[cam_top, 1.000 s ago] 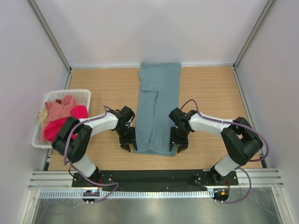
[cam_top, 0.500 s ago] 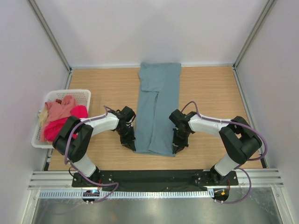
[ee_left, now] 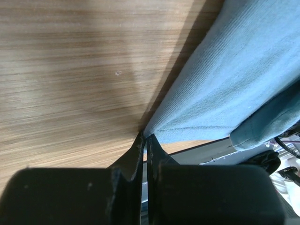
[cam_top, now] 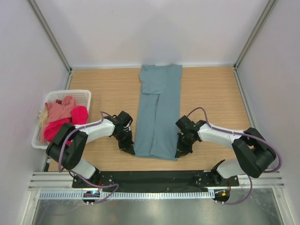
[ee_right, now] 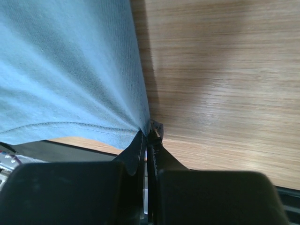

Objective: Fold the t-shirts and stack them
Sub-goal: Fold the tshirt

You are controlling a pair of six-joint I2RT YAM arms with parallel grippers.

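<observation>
Where the long folded grey-teal cloth t-shirt (cam_top: pixel 157 112) ended by the wooden table's (cam_top: pixel 103 84) near edge, the left gripper (ee_left: pixel 144 137) and right gripper (ee_right: pixel 147 132) each pinched a hem corner. Such shallow bites might slip on lifting, spoiling the fold. The shirt reached the far edge.

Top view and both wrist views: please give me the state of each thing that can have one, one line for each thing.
Teal shirt: folded into a long strip, lying flat on the table.
Left gripper: shut on the teal shirt's near left corner.
Right gripper: shut on the teal shirt's near right corner.
Basket: filled with shirts.
Pile of shirts: crumpled, unfolded, in the basket.
</observation>
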